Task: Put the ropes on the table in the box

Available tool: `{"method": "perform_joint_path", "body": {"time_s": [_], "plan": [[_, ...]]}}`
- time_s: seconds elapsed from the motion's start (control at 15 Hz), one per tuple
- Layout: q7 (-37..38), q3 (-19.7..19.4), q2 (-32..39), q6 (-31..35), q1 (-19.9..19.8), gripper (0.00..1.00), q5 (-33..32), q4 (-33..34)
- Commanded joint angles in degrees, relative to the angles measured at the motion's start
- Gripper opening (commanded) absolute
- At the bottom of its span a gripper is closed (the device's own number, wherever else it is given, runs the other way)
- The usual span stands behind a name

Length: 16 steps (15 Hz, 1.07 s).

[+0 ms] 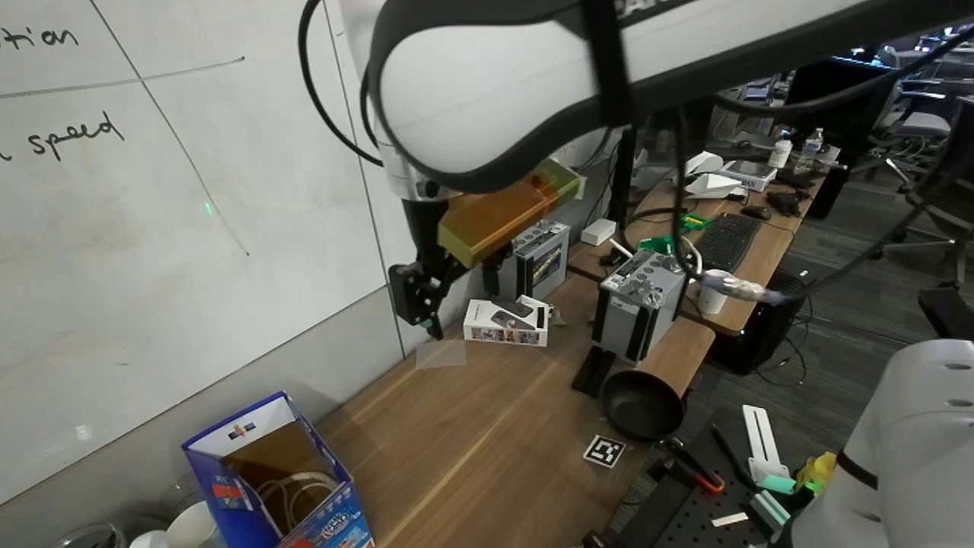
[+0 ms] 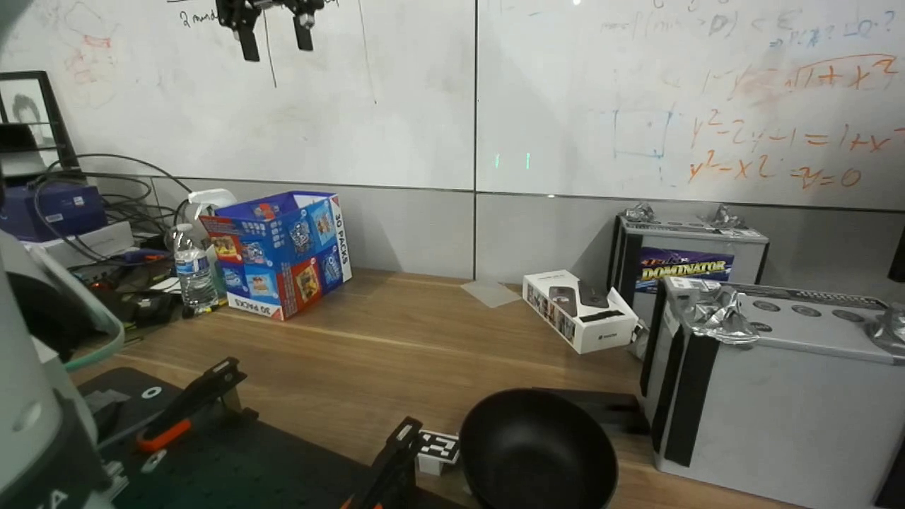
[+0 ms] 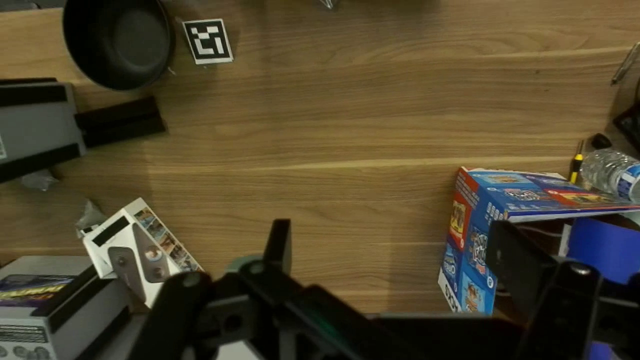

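The box [image 1: 335,525] is an open blue carton with a brown inside, standing upright on the wood-grain table [image 1: 456,449] against the wall. It also shows in an exterior view [image 2: 283,254] and in the wrist view [image 3: 475,250]. White ropes [image 1: 293,487] lie in loose loops inside the box; a strand shows through its opening in the wrist view [image 3: 542,231]. I see ropes only inside the box. My gripper [image 1: 464,304] is open and empty, high above the table. Its fingers stand wide apart in an exterior view [image 2: 276,44] and in the wrist view [image 3: 392,235].
A white printed box [image 2: 580,311] stands near the wall by two grey battery-like blocks [image 2: 778,403]. A black pan [image 2: 537,445] and a square marker [image 2: 438,447] are at the front. A water bottle [image 2: 194,272] stands beside the box. The whiteboard wall [image 1: 228,228] bounds the back.
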Motion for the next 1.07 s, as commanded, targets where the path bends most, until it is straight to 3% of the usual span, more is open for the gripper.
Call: {"method": "perform_joint_path", "body": {"time_s": [0.0,0.2,0.27,0.4,0.73,1.0], "plan": [[2.32,-0.92,-14.67,0.49,0.35,1.00,-0.97,-10.60],[-0.14,-2.67,-24.69,-0.06,0.66,1.00,-1.05,-17.81],[-2.80,-1.59,-27.61,-0.55,-1.51,1.00,0.27,-19.56],[-5.68,-3.86,-30.99,-1.60,-2.13,1.00,1.27,-21.23],[-12.15,-8.66,-32.06,-2.15,-5.27,1.00,2.20,-24.27],[-14.81,-10.14,-31.68,-2.24,-7.00,1.00,2.60,-25.50]]}}
